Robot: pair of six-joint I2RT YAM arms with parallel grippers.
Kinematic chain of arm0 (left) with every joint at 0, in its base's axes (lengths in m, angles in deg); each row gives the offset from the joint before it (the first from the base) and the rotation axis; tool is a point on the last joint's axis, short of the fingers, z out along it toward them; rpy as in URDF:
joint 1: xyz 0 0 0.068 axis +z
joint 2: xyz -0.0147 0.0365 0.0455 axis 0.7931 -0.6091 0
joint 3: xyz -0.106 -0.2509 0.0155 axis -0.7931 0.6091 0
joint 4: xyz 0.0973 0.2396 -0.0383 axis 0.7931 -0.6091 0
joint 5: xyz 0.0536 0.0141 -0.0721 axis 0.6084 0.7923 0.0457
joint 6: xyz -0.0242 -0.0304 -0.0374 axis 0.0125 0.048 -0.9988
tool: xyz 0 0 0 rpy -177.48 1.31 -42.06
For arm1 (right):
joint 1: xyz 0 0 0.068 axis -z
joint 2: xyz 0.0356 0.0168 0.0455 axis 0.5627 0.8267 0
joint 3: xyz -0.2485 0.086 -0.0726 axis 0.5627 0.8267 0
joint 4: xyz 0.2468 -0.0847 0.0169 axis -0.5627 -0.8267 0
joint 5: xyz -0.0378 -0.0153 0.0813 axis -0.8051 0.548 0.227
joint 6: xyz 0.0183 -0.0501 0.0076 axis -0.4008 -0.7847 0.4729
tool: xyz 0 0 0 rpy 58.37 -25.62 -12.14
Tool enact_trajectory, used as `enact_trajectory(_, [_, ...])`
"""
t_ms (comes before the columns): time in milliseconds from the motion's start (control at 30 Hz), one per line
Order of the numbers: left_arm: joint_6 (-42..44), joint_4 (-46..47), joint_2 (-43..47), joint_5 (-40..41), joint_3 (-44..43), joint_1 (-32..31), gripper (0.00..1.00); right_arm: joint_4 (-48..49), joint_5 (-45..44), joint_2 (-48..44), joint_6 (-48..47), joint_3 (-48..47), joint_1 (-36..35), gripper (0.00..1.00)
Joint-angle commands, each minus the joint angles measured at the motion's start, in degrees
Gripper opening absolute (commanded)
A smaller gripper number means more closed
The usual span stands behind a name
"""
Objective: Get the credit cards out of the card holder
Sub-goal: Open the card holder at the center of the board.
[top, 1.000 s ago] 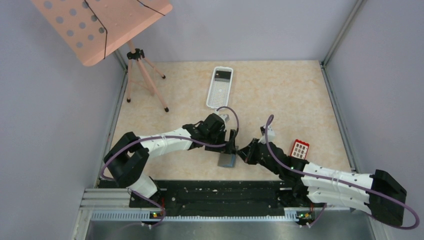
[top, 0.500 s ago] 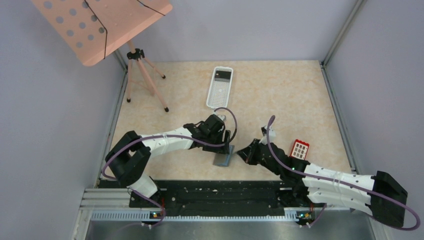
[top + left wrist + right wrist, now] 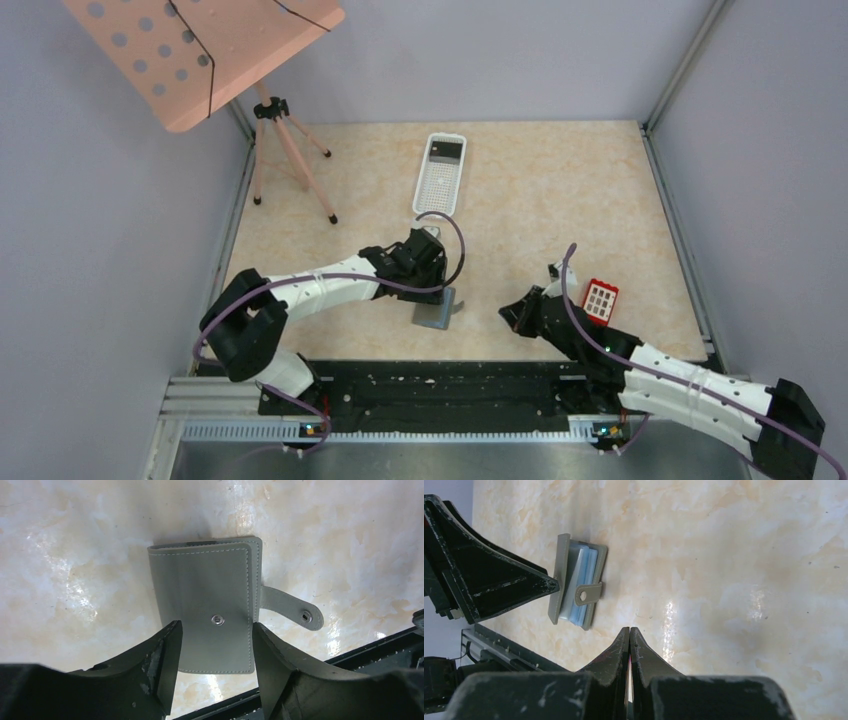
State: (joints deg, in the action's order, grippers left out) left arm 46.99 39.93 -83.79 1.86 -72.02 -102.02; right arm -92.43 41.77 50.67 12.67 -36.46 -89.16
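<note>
Pulled back rightward from the card holder since a second ago, with the right gripper pressed together, seemingly empty, near the red object lying apart on the surface. Left the holder partly open, strap unsnapped, under the spread left gripper straddling its near edge. Shows a pale bluish card tucked inside, so likely needs opening further and another pull.
</note>
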Motion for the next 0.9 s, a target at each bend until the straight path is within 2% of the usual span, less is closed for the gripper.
enact_trajectory(0, [-0.3, -1.8, 3.2, 2.5, -0.1, 0.1, 0.59, -1.7, -0.2, -2.0, -1.3, 0.3, 1.4, 0.0])
enact_trajectory(167, [0.7, -1.4, 3.1, 1.3, -0.4, 0.1, 0.58, 0.1, 2.0, -0.2, -2.2, -0.3, 1.8, 0.0])
enact_trajectory(333, [0.7, -2.0, 2.4, 1.2, -1.6, 0.1, 0.7, 7.5, 3.5, 6.6, -0.3, -2.1, 1.7, 0.34])
enact_trajectory(500, [0.1, -3.8, 5.2, 4.9, -0.8, 1.5, 0.73, 13.0, 2.1, 17.0, 0.8, -6.1, -0.5, 0.52])
enact_trajectory(867, [-2.0, 0.4, 11.1, -5.2, 6.2, 11.1, 0.72, 15.3, -2.7, 35.1, 2.4, -18.6, -5.4, 0.6])
